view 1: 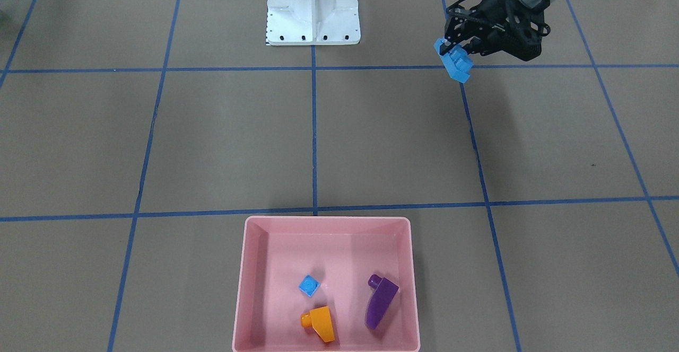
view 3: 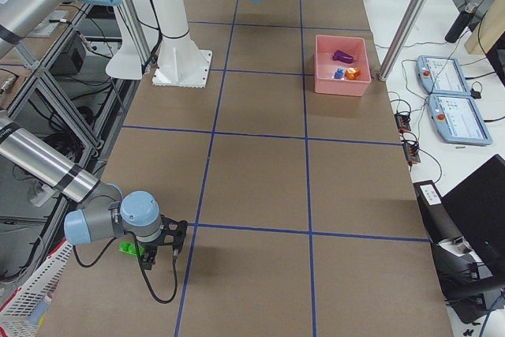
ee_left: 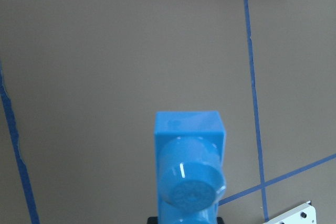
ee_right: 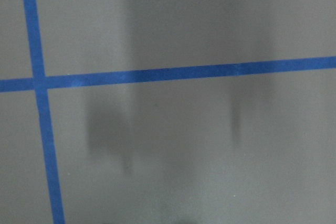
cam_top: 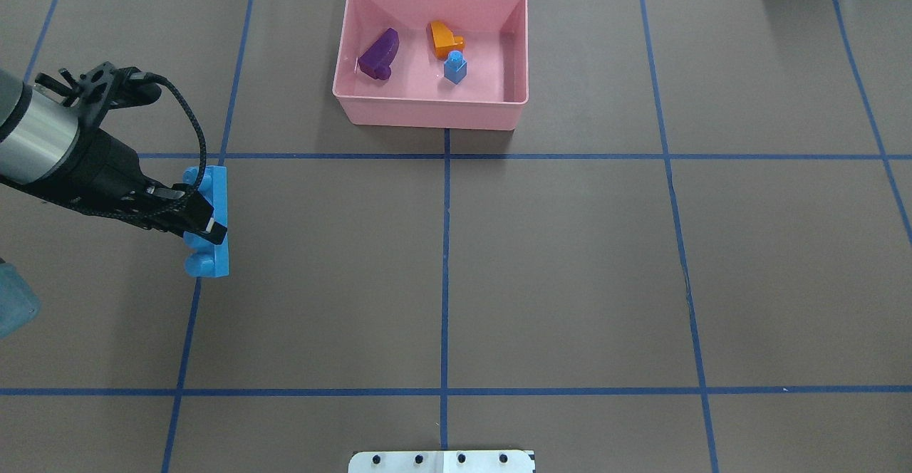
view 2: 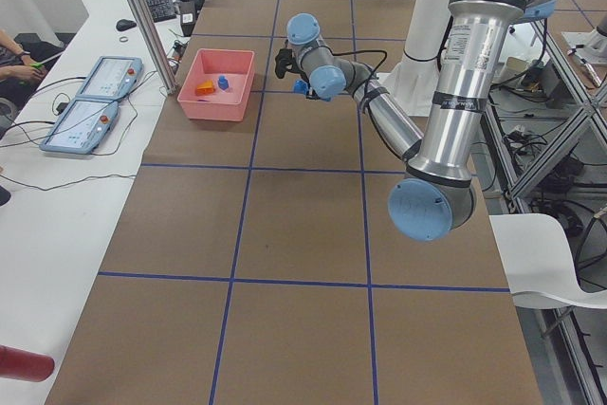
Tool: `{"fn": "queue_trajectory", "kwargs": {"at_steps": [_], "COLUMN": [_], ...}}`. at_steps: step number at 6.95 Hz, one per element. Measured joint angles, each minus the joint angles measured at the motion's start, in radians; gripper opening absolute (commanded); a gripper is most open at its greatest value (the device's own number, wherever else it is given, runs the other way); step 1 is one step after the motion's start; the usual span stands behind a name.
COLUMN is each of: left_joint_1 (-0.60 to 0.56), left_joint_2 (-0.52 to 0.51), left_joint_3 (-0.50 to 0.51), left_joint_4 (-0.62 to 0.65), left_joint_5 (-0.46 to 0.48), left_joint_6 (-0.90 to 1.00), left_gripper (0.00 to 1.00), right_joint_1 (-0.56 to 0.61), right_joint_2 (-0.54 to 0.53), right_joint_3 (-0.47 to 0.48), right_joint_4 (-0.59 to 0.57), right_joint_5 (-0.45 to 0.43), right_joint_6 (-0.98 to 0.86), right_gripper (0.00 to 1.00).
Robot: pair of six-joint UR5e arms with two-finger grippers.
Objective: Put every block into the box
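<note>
Left tool [cam_top: 206,225] clamps the long blue block [cam_top: 216,191], apparently held aloft

The camera looks down on a brown table top [ee_right: 294,182] crossed by two strips of blue tape. One strip [ee_right: 199,69] runs from side to side, rising slightly toward the right. The other strip [ee_right: 48,145] runs from top to bottom near the left edge, and the two cross there. Soft, blurred grey shadows [ee_right: 107,135] lie over the surface, both above and below the crosswise strip
</note>
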Motion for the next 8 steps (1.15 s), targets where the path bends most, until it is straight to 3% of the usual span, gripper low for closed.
{"fn": "queue_trajectory", "kwargs": {"at_steps": [3, 8], "left_joint_1": [0.000, -0.015], "left_joint_2": [-0.003, -0.003], "left_joint_3": [0.002, -0.007], "left_joint_4": [0.001, 0.001], "left_joint_5": [0.001, 0.020], "left_joint_6": [0.000, 0.002], "left_gripper": [0.00, 0.00], "right_joint_1": [-0.024, -0.191], "right_joint_2": [-0.002, -0.001], "right_joint_3": [-0.019, -0.066], "right_joint_4": [0.039, 0.041], "right_joint_5": [0.024, 0.078], "right_joint_6": [0.082, 0.068], "right_gripper": [1.00, 1.00]}}
